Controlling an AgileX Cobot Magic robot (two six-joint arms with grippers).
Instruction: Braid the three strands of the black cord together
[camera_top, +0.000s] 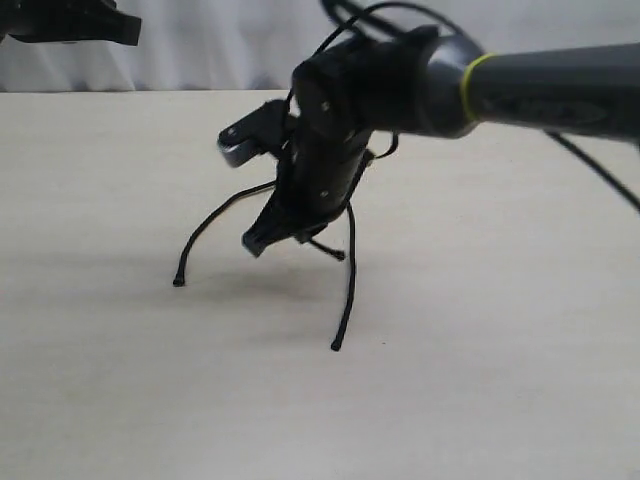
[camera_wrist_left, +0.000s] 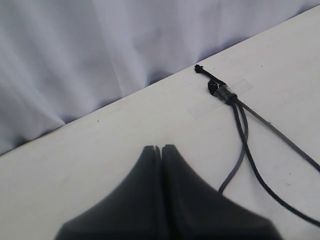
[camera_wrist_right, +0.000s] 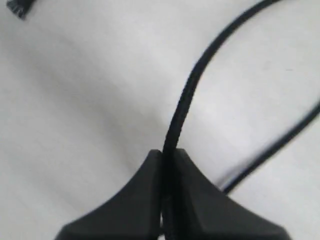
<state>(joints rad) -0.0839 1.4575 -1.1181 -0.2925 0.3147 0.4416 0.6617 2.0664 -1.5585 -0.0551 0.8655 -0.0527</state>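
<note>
With right gripper (camera_wrist_right: 167, 152) jaws clenched on one strand (camera_wrist_right: 182, 107), left gripper (camera_wrist_left: 161, 147) jaws closed empty, braided nothing yet.

Thin matte black rope cord (camera_wrist_left: 252, 165), unbraided, lying loose on the pale desk (camera_top: 500, 380). Joined at a small knot (camera_wrist_left: 218, 91) under a clear tape strip (camera_wrist_left: 241, 87). Seen from the exterior, fanned out below the knot end: first strand (camera_top: 205, 225) arching toward 8 o'clock, knobbed tip down; second strand (camera_top: 328, 250) short, near centre; third strand (camera_top: 350, 285) running toward 6 o'clock. Pinched strand (camera_wrist_right: 182, 107) gripped in the closed right claw (camera_wrist_right: 167, 152).
</note>
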